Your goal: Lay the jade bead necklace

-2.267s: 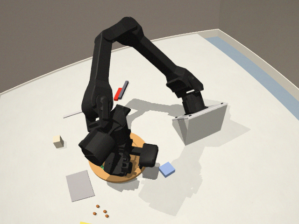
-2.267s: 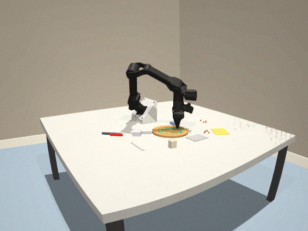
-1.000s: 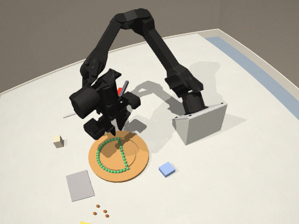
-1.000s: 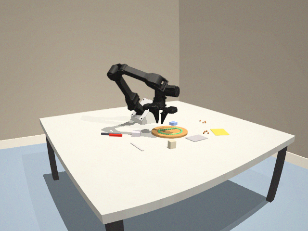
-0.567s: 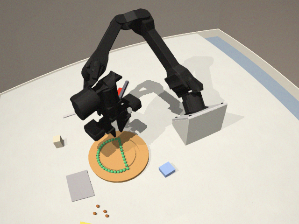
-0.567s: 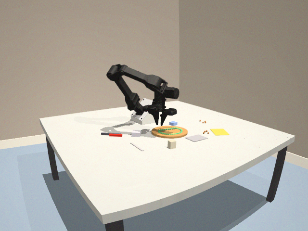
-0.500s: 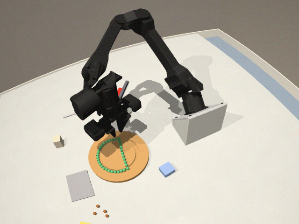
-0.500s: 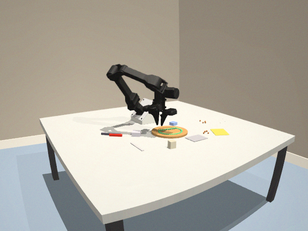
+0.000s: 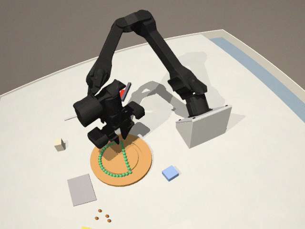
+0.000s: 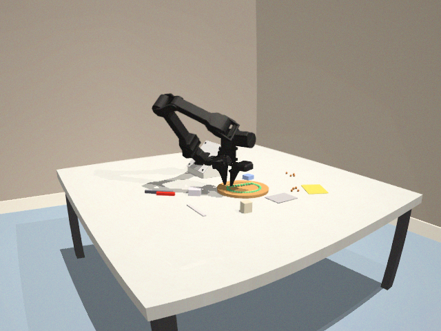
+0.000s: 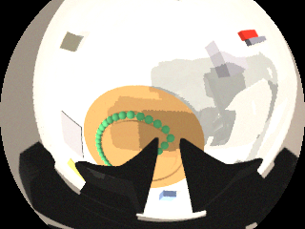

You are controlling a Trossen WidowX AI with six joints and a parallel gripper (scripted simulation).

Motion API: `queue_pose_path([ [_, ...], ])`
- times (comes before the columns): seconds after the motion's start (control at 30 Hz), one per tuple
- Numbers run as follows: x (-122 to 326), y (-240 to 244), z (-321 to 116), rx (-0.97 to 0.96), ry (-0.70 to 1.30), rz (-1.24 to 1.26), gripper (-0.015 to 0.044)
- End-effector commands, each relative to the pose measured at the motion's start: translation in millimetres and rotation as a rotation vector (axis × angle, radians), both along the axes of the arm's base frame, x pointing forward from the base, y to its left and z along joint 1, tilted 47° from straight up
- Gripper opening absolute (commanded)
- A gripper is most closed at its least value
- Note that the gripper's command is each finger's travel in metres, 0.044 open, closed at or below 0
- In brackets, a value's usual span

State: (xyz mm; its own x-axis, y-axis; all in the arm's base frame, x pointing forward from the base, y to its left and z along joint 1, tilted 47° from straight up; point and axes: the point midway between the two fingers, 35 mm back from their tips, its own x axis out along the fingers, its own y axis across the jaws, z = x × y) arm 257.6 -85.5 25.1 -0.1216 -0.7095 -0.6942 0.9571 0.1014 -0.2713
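The jade bead necklace (image 9: 100,161) (image 11: 98,135) lies on the round bead board (image 9: 146,160) (image 10: 242,195) (image 11: 143,93). In the top view its left and lower beads curve along the groove, while the other beads cut nearly straight across from the top to the lower right. The groove's right arc shows bare. My gripper (image 9: 121,141) (image 10: 228,185) (image 11: 170,139) is partly open, its fingertips apart with nothing held. It is low over the board's upper edge in the top view, close to the top end of the straight run. The fingers hide some beads in the wrist view.
A blue block (image 9: 169,172) (image 10: 248,176) lies right of the board in the top view. A grey plate (image 9: 81,189) (image 10: 281,197) and a tan cube (image 9: 59,144) (image 10: 245,206) lie left. A red-handled tool (image 10: 165,193), a pale block (image 10: 194,191) and a yellow sheet (image 10: 314,188) lie farther out.
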Motion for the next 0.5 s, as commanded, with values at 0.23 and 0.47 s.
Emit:
queue_pose_path([
  [0.23,-1.8,-4.6,-3.8,-0.002,0.003,-0.002,0.0041],
  [0.47,-1.8,-4.6,-3.8,-0.002,0.003,-0.002,0.0],
])
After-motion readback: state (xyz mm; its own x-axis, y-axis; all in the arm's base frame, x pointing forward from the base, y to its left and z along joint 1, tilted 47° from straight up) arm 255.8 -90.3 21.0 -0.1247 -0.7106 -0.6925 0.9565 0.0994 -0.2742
